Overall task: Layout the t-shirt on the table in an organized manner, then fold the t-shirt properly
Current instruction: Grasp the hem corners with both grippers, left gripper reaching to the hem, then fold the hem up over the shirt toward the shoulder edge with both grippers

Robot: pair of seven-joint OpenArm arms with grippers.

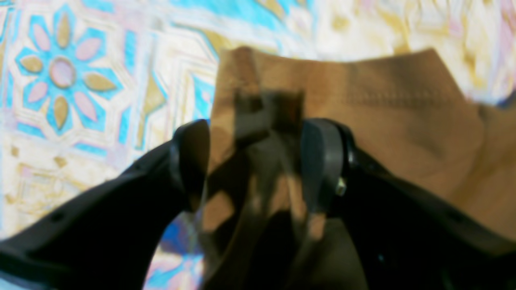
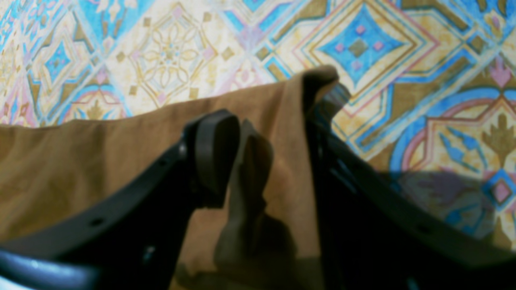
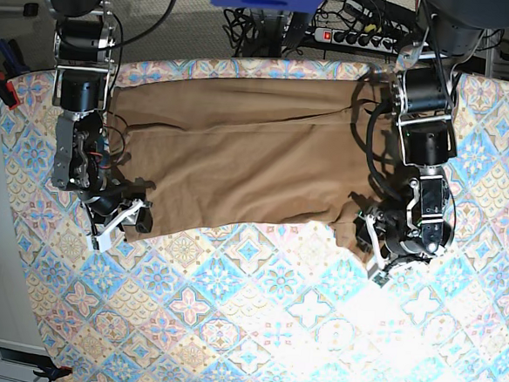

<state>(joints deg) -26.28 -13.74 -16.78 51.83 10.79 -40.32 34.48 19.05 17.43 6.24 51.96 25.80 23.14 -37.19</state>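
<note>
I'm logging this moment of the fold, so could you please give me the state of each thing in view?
t-shirt: spread across the far half, near corners between open jaws, not yet pinched.
left gripper: jaws part open around t-shirt corner.
right gripper: jaws part open around t-shirt corner.
table: near half uncovered by t-shirt.

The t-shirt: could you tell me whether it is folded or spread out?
Spread: the t-shirt lies wide across the table, each lower corner between a gripper's open jaws.
</note>
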